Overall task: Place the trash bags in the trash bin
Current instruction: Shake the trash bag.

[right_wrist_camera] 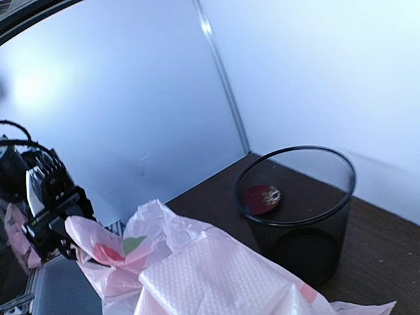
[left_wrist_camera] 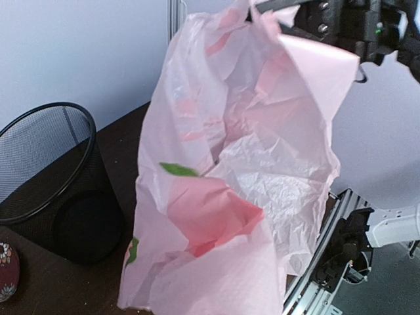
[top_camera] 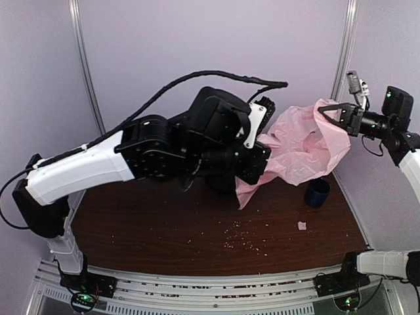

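Note:
The pale-pink trash bag (top_camera: 303,147) hangs stretched in the air between my two grippers, above the back right of the table. My left gripper (top_camera: 265,136) is shut on its left edge and my right gripper (top_camera: 332,115) is shut on its upper right edge. In the left wrist view the bag (left_wrist_camera: 249,184) fills the middle of the frame and hides my own fingers. The right gripper (left_wrist_camera: 289,16) pinches its top there. The black mesh trash bin (left_wrist_camera: 46,170) stands upright to the left of the bag. It also shows in the right wrist view (right_wrist_camera: 295,197), beyond the bag (right_wrist_camera: 210,275). My left arm hides the bin in the top view.
A small dark-blue mug (top_camera: 317,193) stands on the table below the bag. A white scrap (top_camera: 302,225) and crumbs (top_camera: 243,239) lie on the brown tabletop. A red patterned object (right_wrist_camera: 262,195) lies behind the bin, seen through its mesh. Walls close the back and sides.

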`<state>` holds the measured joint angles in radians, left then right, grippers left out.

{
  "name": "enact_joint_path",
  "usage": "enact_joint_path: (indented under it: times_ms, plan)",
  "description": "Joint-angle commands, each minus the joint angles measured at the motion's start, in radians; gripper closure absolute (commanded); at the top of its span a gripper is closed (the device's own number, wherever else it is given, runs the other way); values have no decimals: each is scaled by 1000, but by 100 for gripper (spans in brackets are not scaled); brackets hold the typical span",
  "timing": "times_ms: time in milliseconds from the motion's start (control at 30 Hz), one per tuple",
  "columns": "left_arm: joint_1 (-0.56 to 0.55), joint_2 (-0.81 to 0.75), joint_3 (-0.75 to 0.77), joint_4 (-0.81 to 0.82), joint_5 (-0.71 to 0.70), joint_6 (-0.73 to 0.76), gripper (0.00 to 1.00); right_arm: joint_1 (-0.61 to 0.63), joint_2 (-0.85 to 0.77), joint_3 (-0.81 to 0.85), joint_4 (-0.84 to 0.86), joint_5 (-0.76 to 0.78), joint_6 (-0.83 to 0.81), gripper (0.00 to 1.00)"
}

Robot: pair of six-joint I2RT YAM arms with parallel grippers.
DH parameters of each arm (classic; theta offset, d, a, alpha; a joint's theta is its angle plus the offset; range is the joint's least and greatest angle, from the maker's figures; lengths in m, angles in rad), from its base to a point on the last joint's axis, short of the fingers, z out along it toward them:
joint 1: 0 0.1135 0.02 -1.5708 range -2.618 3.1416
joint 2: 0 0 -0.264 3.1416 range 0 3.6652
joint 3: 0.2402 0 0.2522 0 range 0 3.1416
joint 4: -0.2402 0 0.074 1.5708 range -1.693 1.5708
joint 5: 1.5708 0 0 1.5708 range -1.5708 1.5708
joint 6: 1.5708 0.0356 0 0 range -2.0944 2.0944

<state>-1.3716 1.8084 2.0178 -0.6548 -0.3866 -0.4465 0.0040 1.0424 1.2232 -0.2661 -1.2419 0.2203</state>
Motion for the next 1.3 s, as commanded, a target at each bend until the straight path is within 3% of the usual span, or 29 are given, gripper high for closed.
enact_joint_path:
  times_ms: [0,100,233,400,567,633,700,800,867,900,967,1033,1067,1167,1267]
  plan:
    - [69,218,276,-54,-17,74,100,-141,-88,31,-45,32,65,100]
    - [182,372,486,-38,98,49,100,-156,-76,-5,-88,278,41,100]
    - [275,399,383,226,363,79,100,-157,46,-31,-71,372,28,100]
    - [328,484,508,391,250,199,100,-156,237,126,29,367,58,100]
    - [366,425,546,635,300,233,100,-157,309,512,42,302,71,100]
    - [341,359,562,720,404,280,100,-157,273,660,66,244,58,100]
    - [258,268,550,766,462,430,100,-157,192,753,132,184,57,100]
    - [17,106,382,855,310,851,100,-157,15,769,196,117,-28,100]
    - [-107,-10,150,964,154,1077,100,-157,-38,837,-91,119,-265,100]
    - [-115,-44,24,1014,61,1096,100,-156,-76,756,-205,144,-371,100]
    - [-34,-65,-230,1028,-96,947,100,-157,-201,358,-231,206,-468,100]
    - [54,-46,-436,886,-64,680,100,-156,-306,-11,-338,292,-665,100]
    - [51,-35,-543,869,-60,605,100,-156,-336,-116,-438,318,-782,100]
    - [-30,-34,-734,866,-126,496,100,-156,-420,-237,-685,355,-1018,100]
    - [-117,-75,-714,791,-194,509,100,-156,-510,-219,-722,360,-1014,100]
